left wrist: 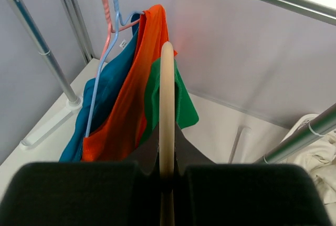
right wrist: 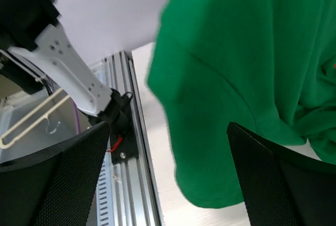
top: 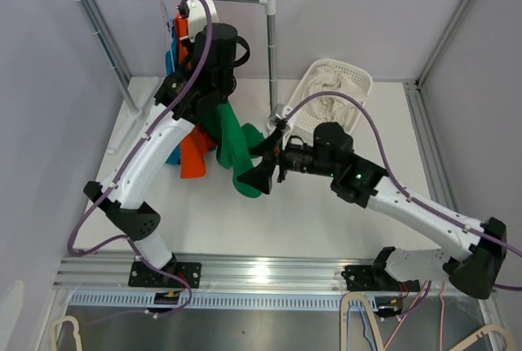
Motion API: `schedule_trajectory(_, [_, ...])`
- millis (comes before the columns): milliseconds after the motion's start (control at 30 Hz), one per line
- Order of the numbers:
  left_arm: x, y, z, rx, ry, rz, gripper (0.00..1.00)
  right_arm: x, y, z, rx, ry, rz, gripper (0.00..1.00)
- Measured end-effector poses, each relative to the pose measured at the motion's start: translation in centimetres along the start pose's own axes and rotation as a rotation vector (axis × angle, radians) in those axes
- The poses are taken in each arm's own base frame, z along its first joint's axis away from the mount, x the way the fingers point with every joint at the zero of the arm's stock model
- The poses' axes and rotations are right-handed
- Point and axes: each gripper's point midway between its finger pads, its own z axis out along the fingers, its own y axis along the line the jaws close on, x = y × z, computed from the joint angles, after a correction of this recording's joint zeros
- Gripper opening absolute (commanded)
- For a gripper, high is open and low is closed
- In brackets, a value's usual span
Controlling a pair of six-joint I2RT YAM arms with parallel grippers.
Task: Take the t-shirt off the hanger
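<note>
Fingers, left gripper (left wrist: 167,177): pressed together on the beige hanger (left wrist: 167,105), one pad on each side.
Fingers, right gripper (right wrist: 168,176): spread wide with the shirt's lower part between them.
Green t-shirt (top: 232,143): on the hanger, trailing down toward the bench's middle.
Neighbours: orange garment (left wrist: 139,79) and blue garment (left wrist: 107,94), hung near the far-left corner.
Basket (top: 342,73): at the far edge, holding white cloth.

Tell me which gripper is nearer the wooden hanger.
Left. The left gripper is clamped on the wooden hanger. The right gripper is open lower down, facing the green t-shirt's bottom hem, apart from the hanger.
</note>
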Motion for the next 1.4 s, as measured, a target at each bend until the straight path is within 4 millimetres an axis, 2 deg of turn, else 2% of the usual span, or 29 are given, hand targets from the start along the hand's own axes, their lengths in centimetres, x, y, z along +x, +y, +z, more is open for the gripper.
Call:
schedule_trajectory(67, [0.1,0.3,-0.2,0.001,0.01,-0.004,0.01,1.4,-0.5,1.5,-0.009,0.035,0.002,0.85])
schedule_trajectory(100, [0.1,0.5,-0.4,0.003,0.01,-0.01,0.01,2.1,-0.7,2.1,-0.012,0.054,0.007,0.74])
schedule_trajectory(133, [-0.1,0.6,-0.5,0.005,0.007,-0.015,0.01,2.8,-0.9,2.7,-0.014,0.071,0.008,0.3])
schedule_trajectory(167, [-0.2,0.7,-0.6,0.005,0.006,-0.018,0.01,3.4,-0.9,3.2,-0.018,0.085,0.006,0.08])
schedule_trajectory(200, [-0.5,0.9,-0.7,0.007,0.002,-0.024,0.01,3.9,-0.9,3.7,-0.021,0.1,0.013,0.0])
schedule_trajectory(300, [-0.7,1.0,-0.5,0.015,0.002,-0.031,0.01,4.9,0.2,4.2,-0.037,0.125,0.017,0.0])
schedule_trajectory(400, [-0.4,0.8,0.3,0.054,0.026,-0.043,0.01,4.8,2.9,3.8,-0.062,0.113,-0.01,0.0])
schedule_trajectory(500, [-0.1,1.5,2.0,0.044,0.041,-0.06,0.01,5.2,7.5,1.6,-0.118,0.089,-0.032,0.0])
schedule_trajectory(567, [0.3,1.9,3.1,0.028,0.051,-0.058,0.01,6.3,10.6,-0.3,-0.171,0.083,-0.024,0.0])
schedule_trajectory(633, [1.1,1.7,3.9,0.03,0.07,-0.043,0.01,7.0,11.7,-0.8,-0.172,0.06,0.002,0.0])
schedule_trajectory(667, [1.4,1.4,4.1,0.036,0.08,-0.035,0.01,8.9,11.9,-0.9,-0.169,0.086,0.018,0.0])
schedule_trajectory(767, [2.0,0.1,4.4,0.074,0.118,-0.03,0.01,13.8,10.0,0.4,-0.079,0.16,0.078,0.0])
schedule_trajectory(833, [2.5,-0.5,4.1,0.111,0.152,-0.031,0.01,17.6,7.4,1.4,0.02,0.244,0.107,0.0])
schedule_trajectory(900, [3.1,-0.9,3.3,0.155,0.199,-0.038,0.01,19.3,4.4,1.8,0.105,0.291,0.134,0.0])
schedule_trajectory(967, [4.0,-1.1,1.9,0.209,0.252,-0.053,0.01,18.9,1.0,1.7,0.192,0.298,0.168,0.0])
schedule_trajectory(1033, [5.3,0.0,-0.5,0.242,0.3,-0.057,0.01,16.3,-2.7,2.1,0.277,0.262,0.195,0.0])
schedule_trajectory(1167, [8.0,3.4,-8.3,0.372,0.367,-0.061,0.01,9.9,-8.8,3.9,0.4,0.164,0.206,0.0])
schedule_trajectory(1233, [8.5,5.6,-12.4,0.467,0.375,-0.093,0.01,8.2,-11.1,5.4,0.431,0.146,0.201,0.0])
schedule_trajectory(1300, [8.5,8.2,-15.3,0.519,0.369,-0.126,0.01,8.0,-13.0,6.9,0.453,0.154,0.201,0.0])
schedule_trajectory(1367, [8.0,11.3,-17.4,0.545,0.344,-0.174,0.01,9.2,-14.7,8.1,0.475,0.182,0.211,0.0])
schedule_trajectory(1400, [7.6,12.8,-18.2,0.555,0.324,-0.2,0.01,10.2,-15.6,8.8,0.485,0.206,0.221,0.17])
